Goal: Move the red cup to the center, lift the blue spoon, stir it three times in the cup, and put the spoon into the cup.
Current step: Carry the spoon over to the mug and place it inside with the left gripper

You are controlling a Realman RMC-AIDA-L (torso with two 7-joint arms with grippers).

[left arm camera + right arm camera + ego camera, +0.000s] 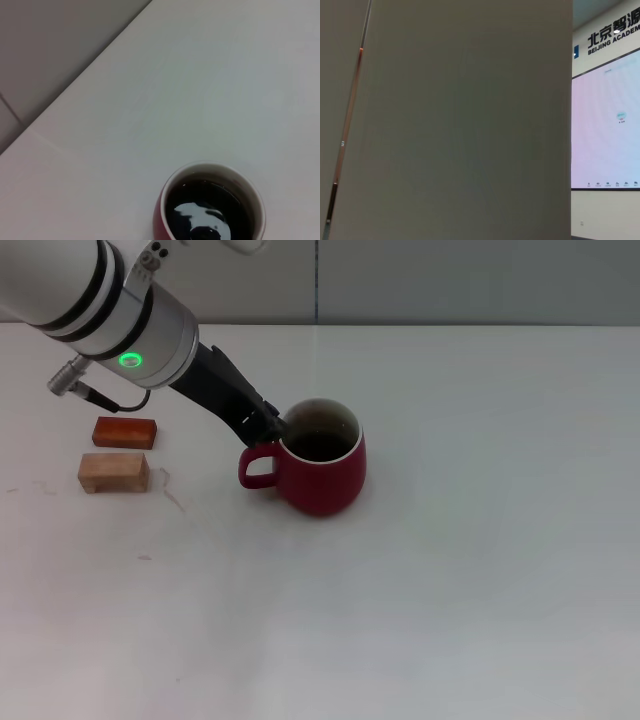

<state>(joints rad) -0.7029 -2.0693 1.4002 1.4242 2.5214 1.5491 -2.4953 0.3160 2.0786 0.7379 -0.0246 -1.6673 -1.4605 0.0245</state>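
In the head view your left gripper (268,426) sits at the red cup (318,462), its tip against the rim just above the handle; you cannot tell here whether the jaws are wide, narrow or pinching the rim; the cup stands upright near the middle of the desk (480,570), with dark liquid inside; a sideways nudge at the rim could tip it or slop the liquid; the blue spoon is not visible, so the stirring step has nothing to pick up here; two wooden blocks (118,452) lie well to the left, clear of the cup.

In the left wrist view you look down into the cup's mouth (210,210); no fingers show.

The right wrist view shows only a wall and a screen; the right arm is parked out of view.
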